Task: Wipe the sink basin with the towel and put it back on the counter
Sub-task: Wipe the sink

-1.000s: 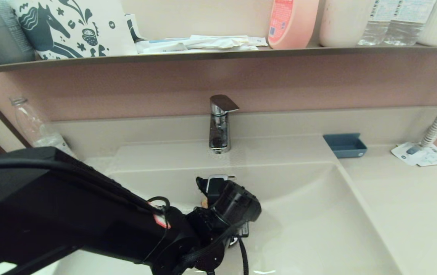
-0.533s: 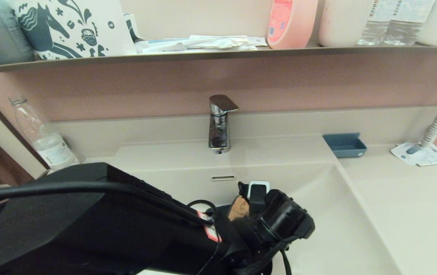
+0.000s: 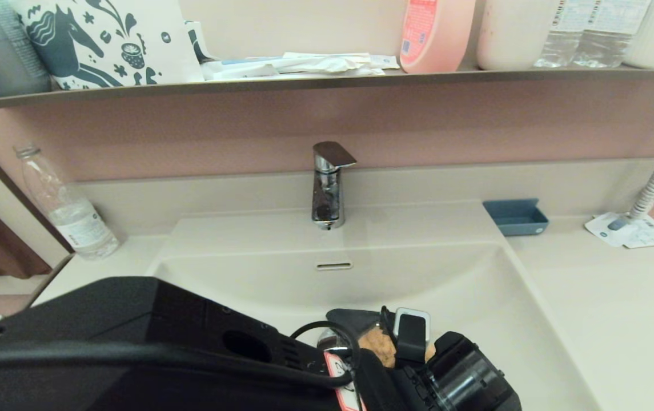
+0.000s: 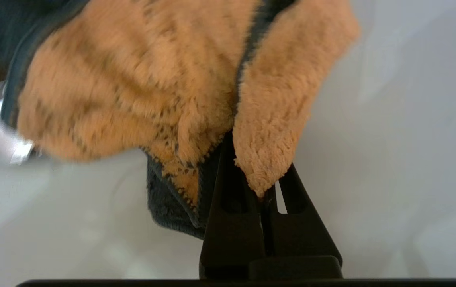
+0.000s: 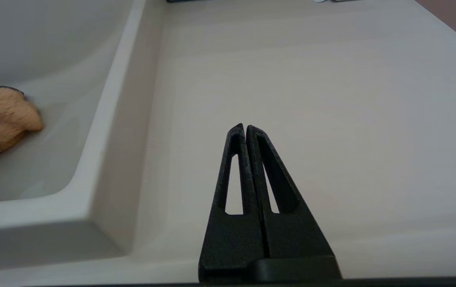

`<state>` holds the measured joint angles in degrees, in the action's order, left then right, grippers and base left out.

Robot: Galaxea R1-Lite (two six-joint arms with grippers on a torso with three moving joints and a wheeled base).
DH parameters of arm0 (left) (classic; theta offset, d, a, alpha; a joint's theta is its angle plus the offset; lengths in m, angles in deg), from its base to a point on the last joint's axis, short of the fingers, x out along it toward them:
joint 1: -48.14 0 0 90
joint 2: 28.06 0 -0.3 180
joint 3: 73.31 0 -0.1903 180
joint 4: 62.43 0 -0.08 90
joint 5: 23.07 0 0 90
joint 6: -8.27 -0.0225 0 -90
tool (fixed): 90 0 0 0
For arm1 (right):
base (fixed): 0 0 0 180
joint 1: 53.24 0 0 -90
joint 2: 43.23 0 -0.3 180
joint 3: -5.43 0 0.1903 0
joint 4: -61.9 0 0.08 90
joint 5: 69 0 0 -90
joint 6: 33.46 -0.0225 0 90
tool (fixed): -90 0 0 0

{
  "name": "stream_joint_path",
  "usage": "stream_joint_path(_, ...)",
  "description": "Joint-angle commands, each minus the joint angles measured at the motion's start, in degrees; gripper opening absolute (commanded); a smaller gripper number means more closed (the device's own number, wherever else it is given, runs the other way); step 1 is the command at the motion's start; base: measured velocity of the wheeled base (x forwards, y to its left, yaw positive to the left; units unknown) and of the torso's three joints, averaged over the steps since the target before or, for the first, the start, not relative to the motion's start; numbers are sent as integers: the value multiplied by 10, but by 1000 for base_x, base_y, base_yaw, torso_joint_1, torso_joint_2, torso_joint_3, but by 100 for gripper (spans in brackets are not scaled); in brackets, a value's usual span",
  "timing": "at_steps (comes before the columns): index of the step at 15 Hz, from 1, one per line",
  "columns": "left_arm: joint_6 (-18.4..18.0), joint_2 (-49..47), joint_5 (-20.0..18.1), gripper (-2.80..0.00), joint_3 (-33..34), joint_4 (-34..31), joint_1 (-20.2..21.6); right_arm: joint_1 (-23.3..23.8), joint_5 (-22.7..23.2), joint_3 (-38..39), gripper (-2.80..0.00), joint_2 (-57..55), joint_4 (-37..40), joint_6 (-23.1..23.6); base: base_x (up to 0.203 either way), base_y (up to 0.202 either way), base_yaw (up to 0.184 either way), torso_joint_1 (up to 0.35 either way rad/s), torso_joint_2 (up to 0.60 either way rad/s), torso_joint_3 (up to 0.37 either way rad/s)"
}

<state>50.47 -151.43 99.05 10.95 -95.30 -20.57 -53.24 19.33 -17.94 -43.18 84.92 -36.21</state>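
One fluffy orange towel (image 4: pixel 140 83), grey-blue at its hem, lies low in the cream sink basin (image 3: pixel 475 297) near its front edge, clamped in the left pincer (image 4: pixel 265 187). The right pincer (image 5: pixel 245 129), closed and empty, hangs above the cream desk (image 5: pixel 311 79) beside the basin's right rim.

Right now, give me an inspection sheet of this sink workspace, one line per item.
Surface: counter cream, bare by the basin.
Job's things: towel bunched, low inside the sink basin.
Clutter: blue tray, papers, plastic bottle on the counter.
Grippers: left claw shut on the towel in the basin; right claw shut, empty, over the counter.
Cables: black cable looped on the left arm.
Surroundings: faucet; shelf with bottles and a printed bag.
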Motion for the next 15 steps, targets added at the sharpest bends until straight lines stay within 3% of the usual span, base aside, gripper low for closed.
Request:
stream_joint_path(1, 15, 35, 1, -280, 2, -41, -3, 0, 0, 0, -280, 0, 0, 0, 0, 0, 0, 0, 0, 0)
stream_joint_path(4, 32, 91, 0, -280, 35, -94, 6, 0, 0, 0, -280, 0, 0, -1, 0, 0, 0, 0, 0, 0)
stream_joint_path(7, 47, 150, 0, -280, 122, -115, 24, 0, 0, 0, -280, 0, 0, 0, 0, 0, 0, 0, 0, 0)
stream_joint_path(11, 45, 245, -23, -280, 252, -117, 93, 0, 0, 0, -280, 0, 0, -1, 0, 0, 0, 0, 0, 0)
stream_joint_path(13, 16, 276, -35, -280, 283, -117, 147, 0, 0, 0, -280, 0, 0, 0, 0, 0, 0, 0, 0, 0)
stream_joint_path(15, -41, 306, -53, -280, 305, -116, 211, 0, 0, 0, -280, 0, -1, 0, 0, 0, 0, 0, 0, 0)
